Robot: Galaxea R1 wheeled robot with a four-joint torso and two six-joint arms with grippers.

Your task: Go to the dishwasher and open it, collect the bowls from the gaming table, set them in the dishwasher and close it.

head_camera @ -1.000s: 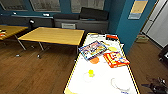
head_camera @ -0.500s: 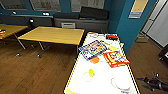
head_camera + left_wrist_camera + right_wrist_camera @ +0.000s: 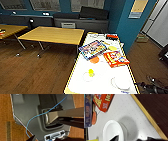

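Two white bowls (image 3: 121, 82) (image 3: 88, 76), two board game boxes (image 3: 93, 49) (image 3: 115, 58), two yellow-topped tables (image 3: 53, 35) (image 3: 8, 29)

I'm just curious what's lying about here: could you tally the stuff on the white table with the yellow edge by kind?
White bowls: 2, one at the near right, one with a yellow thing in it
Colourful boxes: 2, blue and red
Orange paddle: 1
Yellow thing: 1
Total: 6, leaving out blurred items at the far end

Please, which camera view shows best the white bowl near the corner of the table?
The right wrist view: the white bowl is large there, its rim clear on the white table. The head view shows it small and pale. The left wrist view faces the robot's base and floor.
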